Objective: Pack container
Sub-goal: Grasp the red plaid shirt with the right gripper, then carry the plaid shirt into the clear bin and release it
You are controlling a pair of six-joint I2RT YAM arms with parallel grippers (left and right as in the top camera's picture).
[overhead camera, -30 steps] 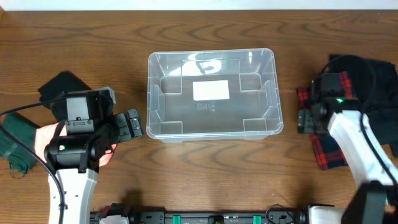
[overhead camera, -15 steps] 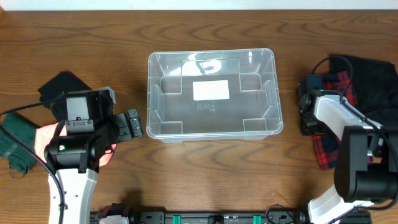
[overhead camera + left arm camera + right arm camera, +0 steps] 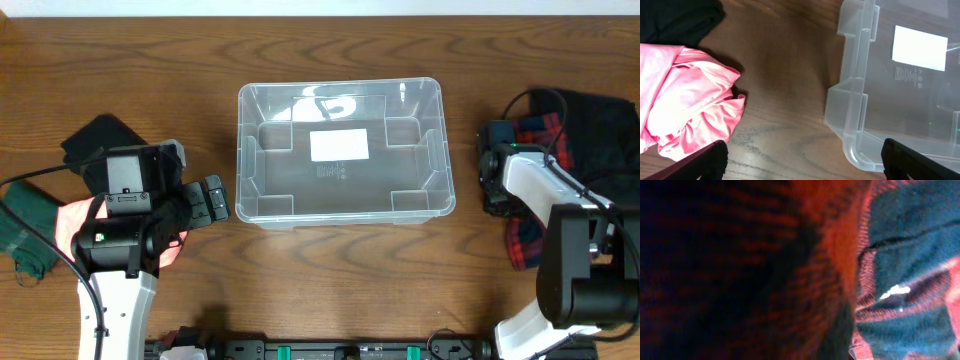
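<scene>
Container: the clear container point(image 3: 340, 150) sits mid-tabletop point(image 3: 340, 40), open side up, between the two arms.
Progress: nothing inside but the white label point(image 3: 339, 146) on its base. By my read, no garment is packed yet.
Left pile: a pink garment point(image 3: 685, 100), a black cloth point(image 3: 95, 140) and a green cloth point(image 3: 20, 235) all lie outside, left of the container.
Right pile: a red plaid garment point(image 3: 525, 245) and a dark cloth point(image 3: 600, 130) lie outside too, on the right.
Left gripper: the left gripper point(image 3: 212, 200) is spread wide and empty, over bare wood between the pink garment and the container's corner.
Right gripper: the right gripper point(image 3: 492, 185) is down at the plaid's edge, just beside the container's right wall. Its wrist view is all blurred red-and-dark weave, so I cannot tell how its jaws stand, or whether it has a hold.
Left to do: everything, as I judge it. Each garment has to go in.
</scene>
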